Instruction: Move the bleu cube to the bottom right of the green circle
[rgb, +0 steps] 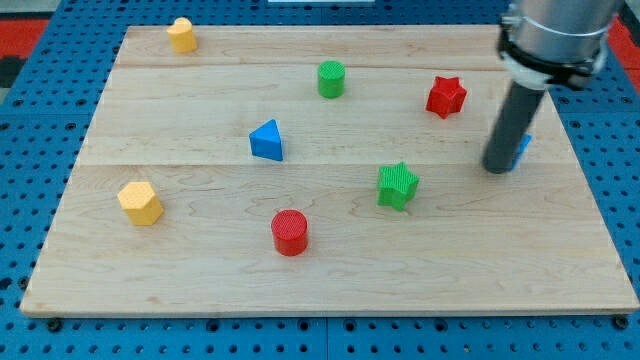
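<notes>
The green circle (331, 78) is a short green cylinder at the view's upper middle of the wooden board (200, 280). The blue cube (522, 148) is at the view's right, mostly hidden behind my rod; only a sliver of it shows on the rod's right side. My tip (497, 169) rests on the board right against the blue cube's left side, far to the right of and below the green circle.
A red star (446, 96) lies upper left of my tip. A green star (397, 185), a blue triangle (267, 141), a red cylinder (290, 232) and two yellow blocks (140, 203) (181, 35) are spread over the board.
</notes>
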